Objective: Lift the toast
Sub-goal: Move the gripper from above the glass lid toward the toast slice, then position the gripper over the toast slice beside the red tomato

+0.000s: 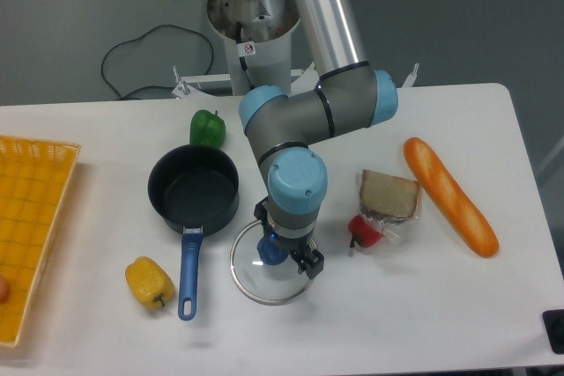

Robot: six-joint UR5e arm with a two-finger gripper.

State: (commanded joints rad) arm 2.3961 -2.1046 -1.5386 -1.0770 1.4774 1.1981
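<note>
Plastic-wrapped toast (389,194) lies clear; pincer (295,255) fingertips hidden by wrist.

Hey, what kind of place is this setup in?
Probably a robotics lab: an arm's end effector over a white table set with props like wrapped toast, a baguette and a pan.

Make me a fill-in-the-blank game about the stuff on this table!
1. The toast lies between the baguette and the small ____ pepper beside it.
2. The pan has a ____ handle.
3. The tool hangs over the glass ____.
4. The pepper behind the pan is ____.

Missing words: red; blue; lid; green
</note>
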